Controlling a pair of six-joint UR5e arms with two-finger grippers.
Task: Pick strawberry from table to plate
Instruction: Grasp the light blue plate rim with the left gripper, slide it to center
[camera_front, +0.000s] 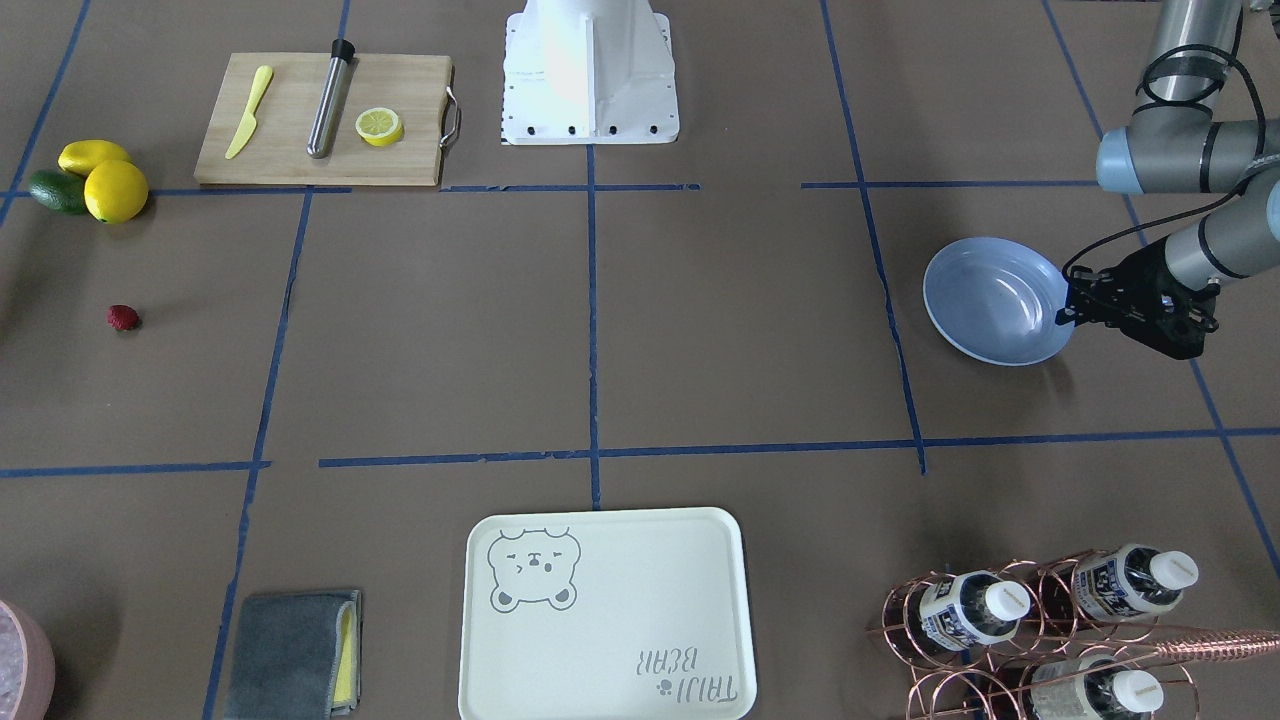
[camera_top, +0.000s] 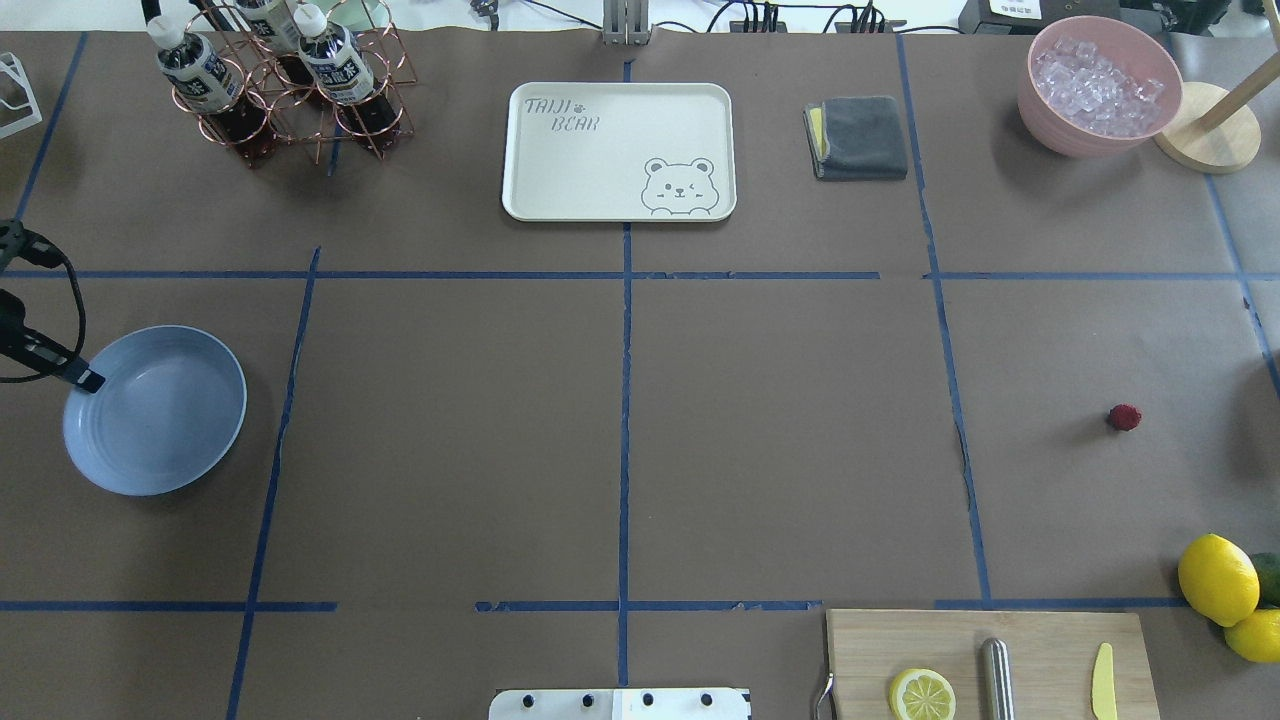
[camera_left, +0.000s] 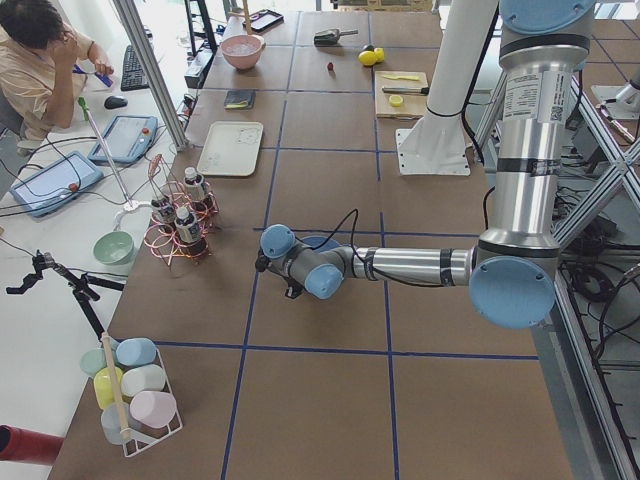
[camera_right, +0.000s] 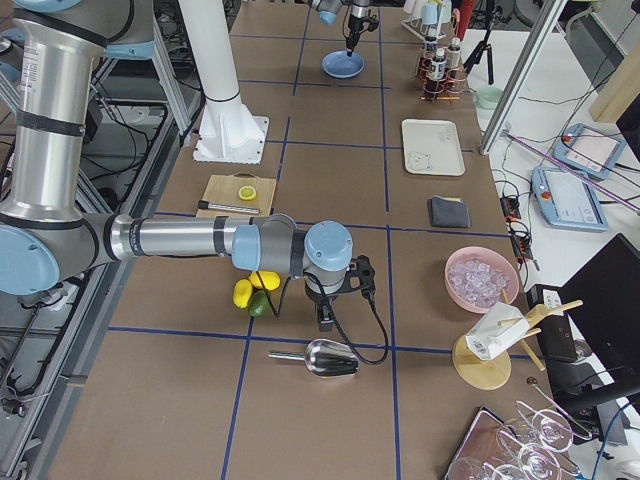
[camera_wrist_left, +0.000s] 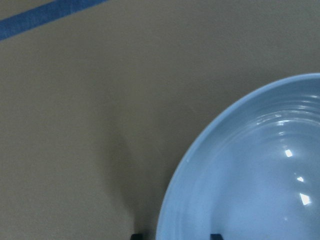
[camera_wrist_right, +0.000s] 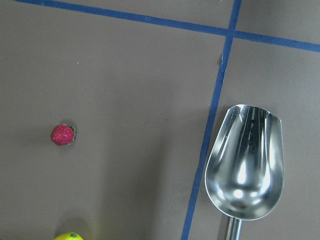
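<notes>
The strawberry (camera_front: 123, 318) (camera_top: 1124, 417) lies alone on the brown table (camera_top: 780, 440), far to the robot's right. It also shows at the left of the right wrist view (camera_wrist_right: 62, 135). My right gripper (camera_right: 325, 322) hangs low over the table near it; it is open. The light-blue plate (camera_front: 990, 300) (camera_top: 160, 420) (camera_wrist_left: 250, 175) sits empty at the robot's far left. My left gripper (camera_front: 1068, 310) (camera_top: 88, 380) (camera_wrist_left: 175, 236) is closing at the plate's rim, one fingertip outside and one inside.
Lemons (camera_front: 115, 190) and an avocado (camera_front: 55, 190) lie beside the cutting board (camera_front: 320, 150), which holds a lemon half, a knife and a metal rod. A metal scoop (camera_wrist_right: 245, 170) lies near the strawberry. A bear-print tray (camera_top: 618, 150), cloth (camera_top: 858, 138), ice bowl (camera_top: 1100, 85) and bottle rack (camera_top: 280, 80) line the far edge.
</notes>
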